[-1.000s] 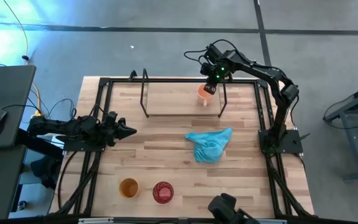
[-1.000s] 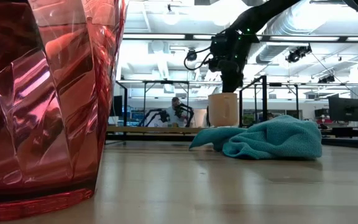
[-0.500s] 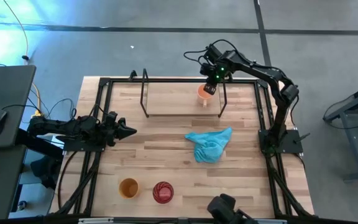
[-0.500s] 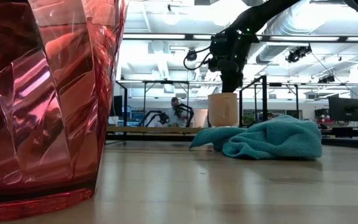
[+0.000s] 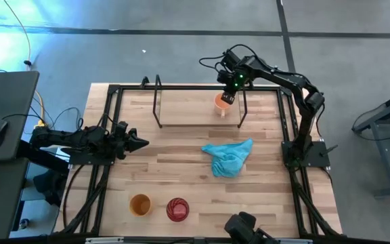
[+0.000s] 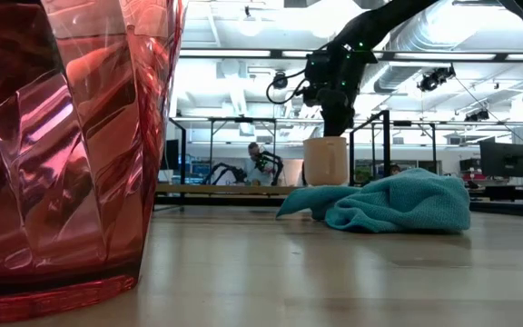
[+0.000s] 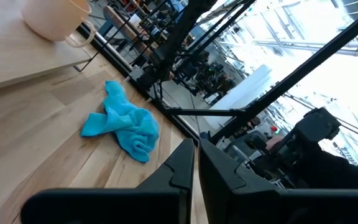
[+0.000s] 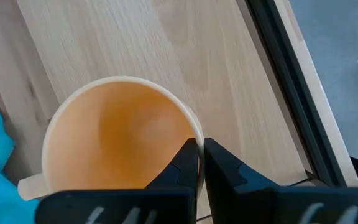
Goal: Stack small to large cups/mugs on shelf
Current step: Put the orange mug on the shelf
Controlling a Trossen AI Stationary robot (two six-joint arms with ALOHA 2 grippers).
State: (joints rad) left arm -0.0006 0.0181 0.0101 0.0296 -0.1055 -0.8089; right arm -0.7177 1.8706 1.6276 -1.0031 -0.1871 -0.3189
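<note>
The light orange mug (image 5: 223,101) stands upright by its base on the right part of the shelf (image 5: 188,108), a light-wood board in a black rod frame; its handle (image 8: 30,185) points toward the table's near side. My right gripper (image 8: 201,158) is above the mug, shut on its rim. The red ribbed cup (image 5: 177,209) and the yellow-orange cup (image 5: 140,204) stand side by side near the table's near edge. The red cup (image 6: 62,136) fills the low view's left. My left gripper (image 5: 143,142) waits shut over the table's left part. My right gripper holds the mug by its rim (image 8: 196,132), on the side away from the handle. One finger (image 8: 186,163) is inside the mug and the other (image 8: 219,163) outside, pinching the wall. The fingers come from above, pointing down. The mug stands upright on the shelf board.
A crumpled turquoise cloth (image 5: 229,157) lies on the tabletop just near of the shelf, right of centre. Black frame rails (image 5: 290,115) run along the table's edges. The shelf's left and middle parts and the tabletop's middle (image 5: 175,163) are bare wood.
</note>
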